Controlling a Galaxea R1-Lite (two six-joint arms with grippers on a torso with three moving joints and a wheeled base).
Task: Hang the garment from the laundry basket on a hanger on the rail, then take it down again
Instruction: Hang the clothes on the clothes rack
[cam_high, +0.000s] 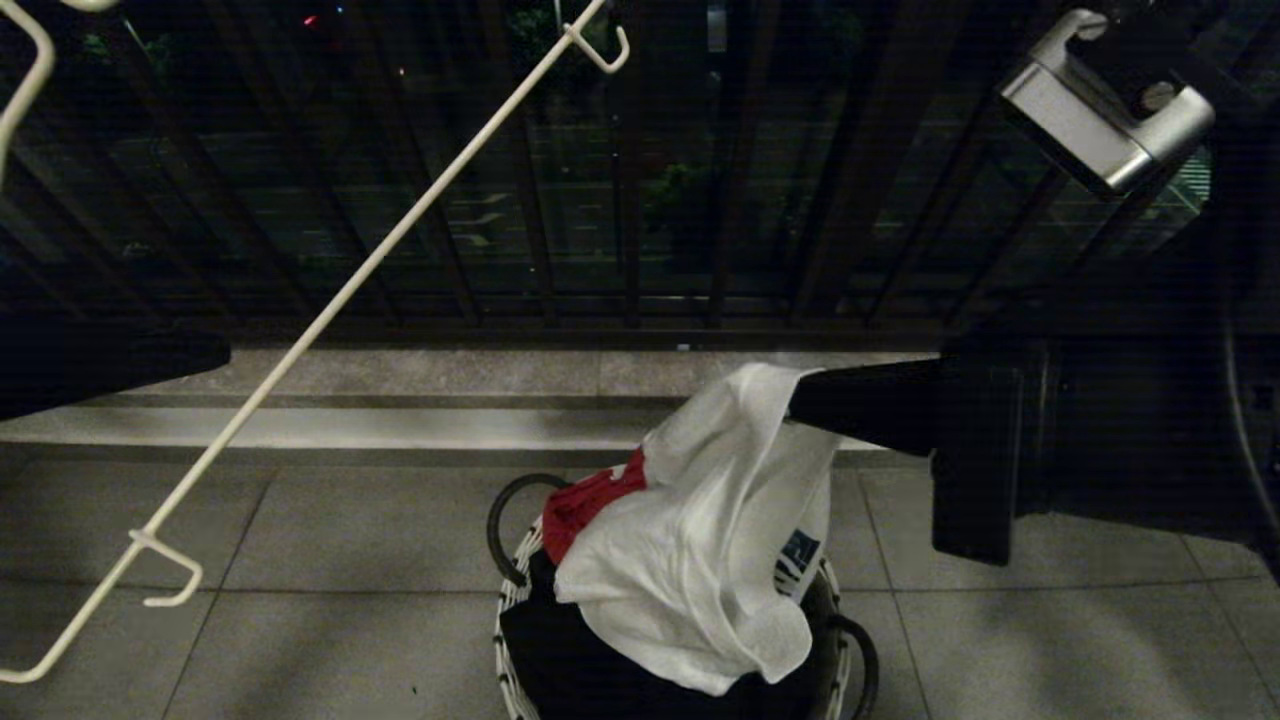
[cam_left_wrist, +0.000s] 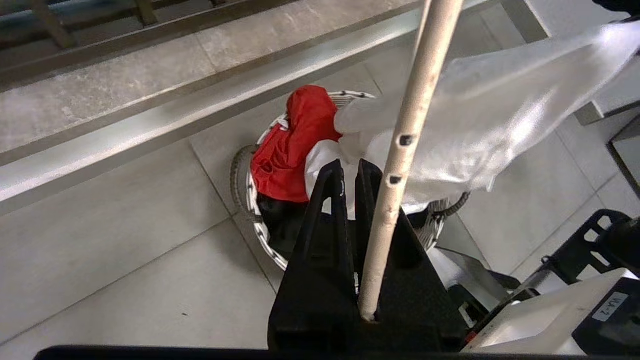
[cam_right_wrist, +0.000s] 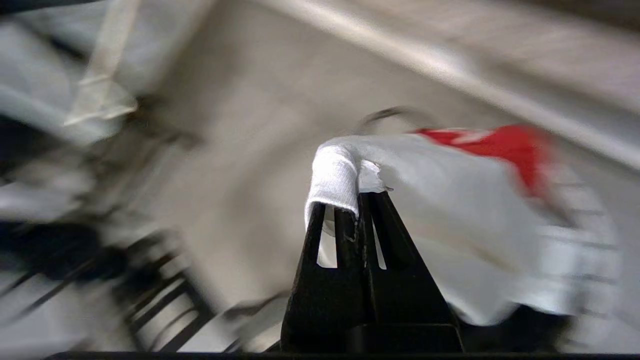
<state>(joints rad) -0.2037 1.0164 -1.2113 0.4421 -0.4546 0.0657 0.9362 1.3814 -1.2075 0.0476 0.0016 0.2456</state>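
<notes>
At centre frame, over the basket (cam_high: 520, 590), the right hand (cam_right_wrist: 360, 200) pinches the white T-shirt (cam_high: 700, 540); the left hand (cam_left_wrist: 350, 167) grips the hanger (cam_high: 330, 310).

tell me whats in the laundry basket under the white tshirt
Under the white T-shirt, which the right gripper holds by an edge, a red cloth and a black garment fill the laundry basket. Anything deeper is covered.

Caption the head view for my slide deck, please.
Right gripper lifts the white T-shirt from the laundry basket; white wire hanger alongside.
</notes>
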